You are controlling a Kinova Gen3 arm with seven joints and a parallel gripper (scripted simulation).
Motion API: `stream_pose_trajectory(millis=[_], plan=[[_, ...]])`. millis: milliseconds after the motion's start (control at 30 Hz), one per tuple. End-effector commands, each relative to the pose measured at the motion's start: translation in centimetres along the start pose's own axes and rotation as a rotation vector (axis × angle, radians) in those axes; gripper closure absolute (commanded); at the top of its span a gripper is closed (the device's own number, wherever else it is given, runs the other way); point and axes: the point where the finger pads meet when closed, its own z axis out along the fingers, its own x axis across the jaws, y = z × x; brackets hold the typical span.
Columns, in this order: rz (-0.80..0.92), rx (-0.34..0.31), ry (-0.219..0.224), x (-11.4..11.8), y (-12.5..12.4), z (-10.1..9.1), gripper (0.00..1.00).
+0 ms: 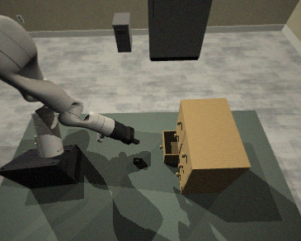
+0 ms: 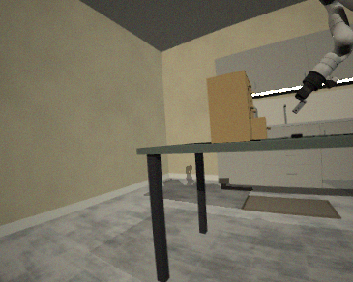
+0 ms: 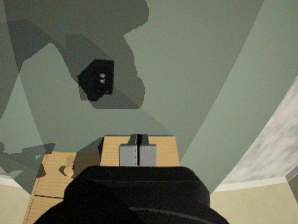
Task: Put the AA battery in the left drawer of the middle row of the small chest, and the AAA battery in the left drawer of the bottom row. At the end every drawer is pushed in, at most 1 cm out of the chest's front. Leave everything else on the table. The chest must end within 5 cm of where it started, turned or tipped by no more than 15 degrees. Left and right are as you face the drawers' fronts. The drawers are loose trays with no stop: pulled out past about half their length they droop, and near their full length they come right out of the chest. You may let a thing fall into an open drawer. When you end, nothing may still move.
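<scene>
The wooden chest (image 1: 209, 136) (image 2: 227, 108) (image 3: 47, 190) stands upright with its drawer fronts toward the arm. Its bottom-row left drawer (image 1: 171, 158) (image 2: 259, 128) (image 3: 167, 150) is pulled well out and looks level. The inside of that drawer is dark, and I cannot tell what lies in it. The other drawers look in or nearly in; the middle-row left one is hard to judge. My gripper (image 1: 137, 141) (image 2: 296, 110) (image 3: 139, 144) is shut with nothing between its fingers. It hangs above the table, in front of the open drawer. No AA or AAA battery can be made out.
A small black block marked 9V (image 1: 139, 162) (image 2: 296, 136) (image 3: 103, 77) lies on the green table (image 1: 237, 124) (image 2: 182, 149) (image 3: 200, 65) between the arm's base and the chest. Round knobs stick out from the chest's front. The open drawer juts toward the arm.
</scene>
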Motion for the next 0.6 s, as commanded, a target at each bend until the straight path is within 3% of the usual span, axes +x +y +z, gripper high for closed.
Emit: stream_pose_trajectory(millis=[0, 567], plan=[[0.002, -0.005, -0.003, 0.0, 0.0, 0.0, 1.0], [-0.005, -0.001, -0.001, 0.0, 0.1, 1.1, 1.0]])
